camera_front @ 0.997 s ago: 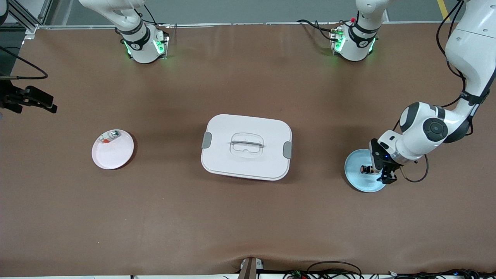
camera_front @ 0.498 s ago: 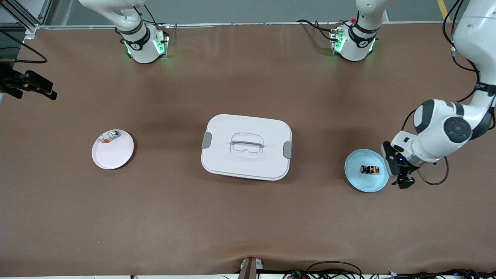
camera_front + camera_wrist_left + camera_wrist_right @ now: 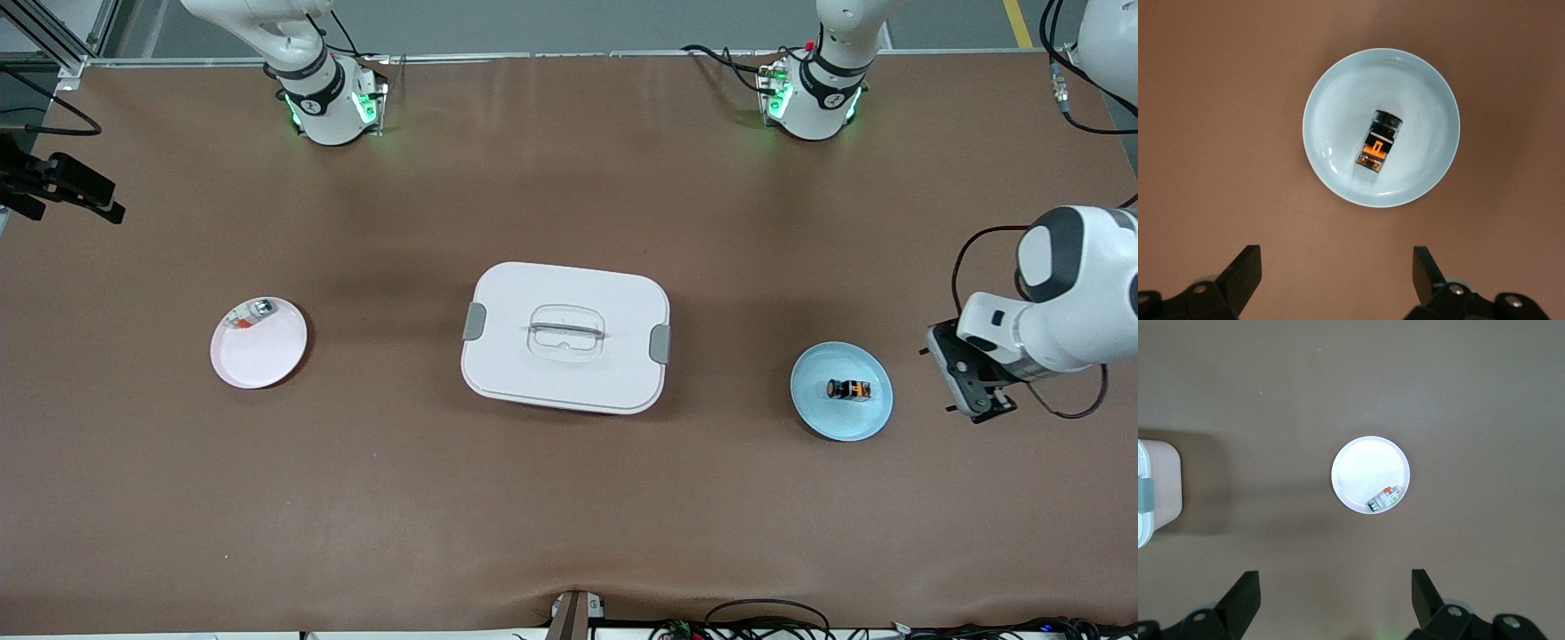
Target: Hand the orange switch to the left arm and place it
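The orange switch (image 3: pixel 849 389) lies on its side in a light blue plate (image 3: pixel 822 418) toward the left arm's end of the table. In the left wrist view the switch (image 3: pixel 1379 141) shows black with orange marks, well clear of my left gripper (image 3: pixel 1337 267), which is open and empty. From the front, the left gripper (image 3: pixel 973 391) hangs over bare table beside that plate. The white box (image 3: pixel 507 356) stands at the table's middle. My right gripper (image 3: pixel 84 191) hovers open and empty at the right arm's end of the table; its fingertips (image 3: pixel 1245 593) show in its wrist view.
A pale pink plate (image 3: pixel 253 360) with a small silvery part (image 3: pixel 253 311) sits toward the right arm's end; the right wrist view shows this plate (image 3: pixel 1361 470) and a corner of the box (image 3: pixel 1155 487). Cables lie along the table's front edge.
The left gripper has drawn away from the blue plate toward its own end of the table, leaving the switch lying there. The right gripper has drifted slightly toward the robots' side.
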Available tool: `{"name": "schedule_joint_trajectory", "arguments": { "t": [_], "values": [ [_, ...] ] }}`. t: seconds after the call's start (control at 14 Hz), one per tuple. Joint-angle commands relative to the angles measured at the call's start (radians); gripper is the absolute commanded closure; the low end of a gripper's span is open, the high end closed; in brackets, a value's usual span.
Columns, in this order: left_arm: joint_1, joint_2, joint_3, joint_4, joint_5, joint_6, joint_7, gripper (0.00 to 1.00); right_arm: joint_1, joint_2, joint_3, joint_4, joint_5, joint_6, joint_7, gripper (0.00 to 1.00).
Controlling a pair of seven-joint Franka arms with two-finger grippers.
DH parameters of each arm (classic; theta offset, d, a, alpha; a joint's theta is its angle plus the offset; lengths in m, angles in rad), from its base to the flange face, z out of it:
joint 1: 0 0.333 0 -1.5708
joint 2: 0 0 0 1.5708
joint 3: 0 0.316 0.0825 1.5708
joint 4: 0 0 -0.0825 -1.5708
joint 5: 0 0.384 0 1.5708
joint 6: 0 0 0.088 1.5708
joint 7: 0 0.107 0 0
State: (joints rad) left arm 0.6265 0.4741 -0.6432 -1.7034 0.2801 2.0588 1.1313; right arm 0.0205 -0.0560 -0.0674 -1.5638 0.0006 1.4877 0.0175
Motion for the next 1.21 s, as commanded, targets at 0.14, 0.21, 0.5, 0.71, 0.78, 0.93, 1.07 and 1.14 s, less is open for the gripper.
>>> {"name": "schedule_joint_trajectory", "arguments": {
  "t": [0.14,0.21,0.5,0.71,0.78,0.93,1.07,1.14],
  "values": [
    [0.004,-0.070,-0.059,0.085,-0.038,-0.178,-0.324,0.00,-0.016,0.002,0.014,0.013,-0.001,-0.015,0.018,0.00],
    [0.004,-0.083,-0.059,0.097,-0.050,-0.202,-0.400,0.00,-0.013,0.005,0.014,0.011,-0.007,-0.021,0.016,0.00],
    [0.005,-0.123,-0.072,0.149,-0.081,-0.265,-0.612,0.00,-0.017,0.011,0.014,0.037,-0.007,-0.050,0.021,0.00],
    [0.001,-0.186,-0.088,0.148,-0.101,-0.275,-0.845,0.00,-0.016,0.012,0.014,0.045,-0.005,-0.050,0.021,0.00],
    [0.001,-0.198,-0.105,0.148,-0.098,-0.304,-0.940,0.00,-0.019,0.012,0.014,0.045,-0.005,-0.050,0.021,0.00],
    [-0.001,-0.222,-0.139,0.148,-0.085,-0.334,-1.141,0.00,-0.016,0.012,0.014,0.045,-0.005,-0.050,0.021,0.00],
    [-0.001,-0.248,-0.153,0.149,-0.085,-0.354,-1.212,0.00,-0.014,0.012,0.014,0.045,-0.004,-0.050,0.021,0.00],
    [-0.001,-0.262,-0.156,0.149,-0.085,-0.356,-1.216,0.00,-0.014,0.013,0.014,0.045,-0.004,-0.050,0.021,0.00]
  ]
}}
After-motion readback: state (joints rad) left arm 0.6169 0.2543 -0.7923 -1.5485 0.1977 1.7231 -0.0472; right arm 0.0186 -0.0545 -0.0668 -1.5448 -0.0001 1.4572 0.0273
